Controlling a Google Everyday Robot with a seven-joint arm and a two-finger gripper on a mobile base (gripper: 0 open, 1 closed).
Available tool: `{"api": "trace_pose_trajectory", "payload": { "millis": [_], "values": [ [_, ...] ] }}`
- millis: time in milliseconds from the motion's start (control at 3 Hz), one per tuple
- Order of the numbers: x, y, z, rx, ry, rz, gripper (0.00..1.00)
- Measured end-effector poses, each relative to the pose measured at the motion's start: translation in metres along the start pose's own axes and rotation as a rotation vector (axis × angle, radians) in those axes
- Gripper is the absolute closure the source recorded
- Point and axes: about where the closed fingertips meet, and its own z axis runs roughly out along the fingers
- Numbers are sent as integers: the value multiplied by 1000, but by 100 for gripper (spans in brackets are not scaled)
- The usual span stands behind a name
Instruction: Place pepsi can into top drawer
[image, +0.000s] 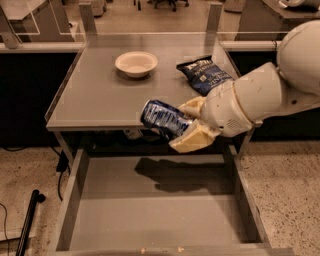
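Can: the can (161, 117) is held in the air at the table's front edge, above the back of the drawer and not yet in it.
Gripper: the gripper (179, 126) reaches in from the right, with one pale finger over the can and one under it, clamped on its right half.
Can's axis: roughly level, tilted a little down to the right. The free end sticks out to the left of the fingers, away from the arm.
Drawer: the drawer (150, 220) is pulled out under the table (95, 95), with its flat bottom exposed.
Key relation: the drawer lies straight below the can and toward the camera. A shadow on the drawer floor falls under the gripper.
Hedge: the can probably clears the table's front lip, but from this angle I cannot be sure it is fully past it.
Next move, as I judge it: lower the can, perhaps bringing it a little forward, until it is near the floor, then let go. Lying on its side, it may roll once freed.
Counts: one can, one drawer, one gripper, one table.
Others on the table: one bowl (136, 63) and one chip bag (204, 74), both behind the can and apart from it.
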Motion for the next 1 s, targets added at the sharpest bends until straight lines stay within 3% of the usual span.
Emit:
{"api": "trace_pose_trajectory", "payload": {
  "millis": [1000],
  "values": [
    [86,46,79,-66,10,128,100]
  ]
}}
